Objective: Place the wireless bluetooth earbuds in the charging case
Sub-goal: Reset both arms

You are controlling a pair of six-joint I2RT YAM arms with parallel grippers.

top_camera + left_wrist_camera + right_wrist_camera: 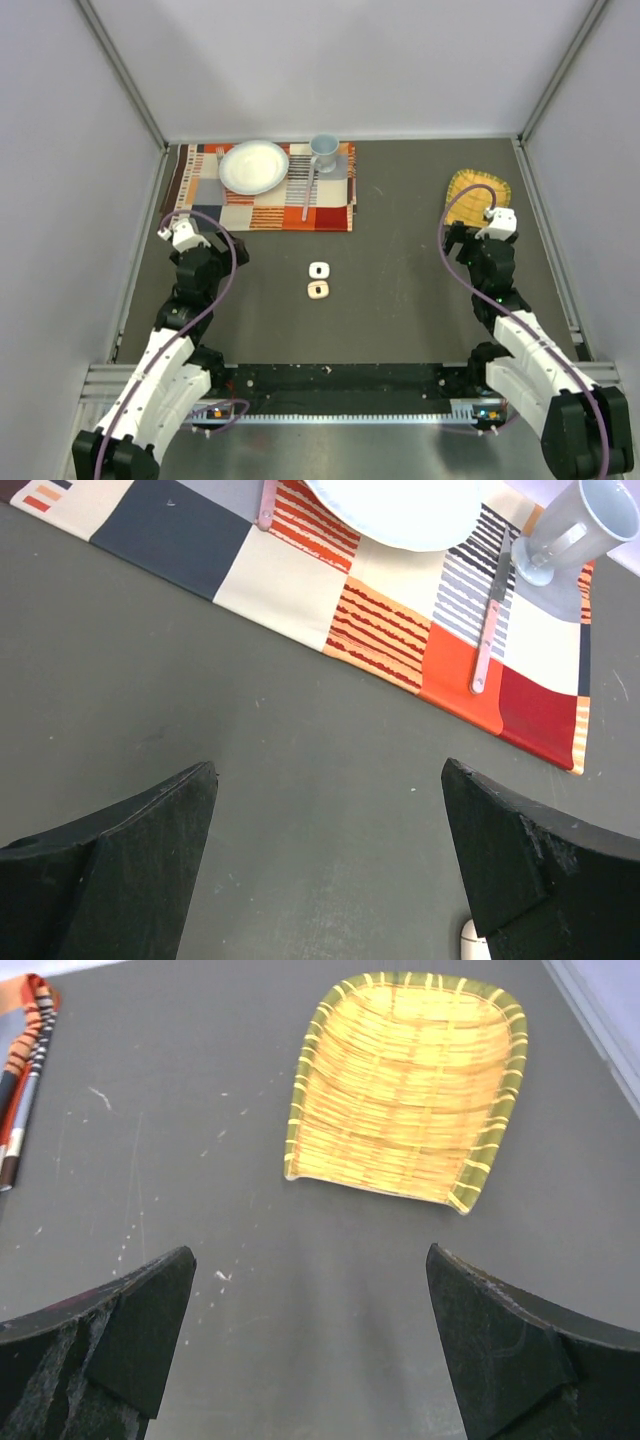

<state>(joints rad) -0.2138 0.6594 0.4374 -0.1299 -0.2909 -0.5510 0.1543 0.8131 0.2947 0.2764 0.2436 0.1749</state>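
Observation:
Two small rounded-square charging cases lie mid-table in the top view, a white one (319,270) just behind a cream one (318,290). Each shows one dark spot on top. I cannot make out the earbuds as separate pieces at this size. My left gripper (205,243) (329,770) hovers well to the left of the cases, open, with only bare table between its fingers. My right gripper (478,236) (310,1252) is far to the right, open and empty. A small white rounded thing (470,943) peeks out beside the left gripper's right finger; I cannot tell what it is.
A patchwork placemat (235,212) (280,580) at the back left carries a white plate (254,166), a pale blue cup (323,150) (580,530) and a pink utensil (308,195) (486,640). A yellow woven basket (478,188) (405,1085) sits just beyond the right gripper. Grey walls enclose the table.

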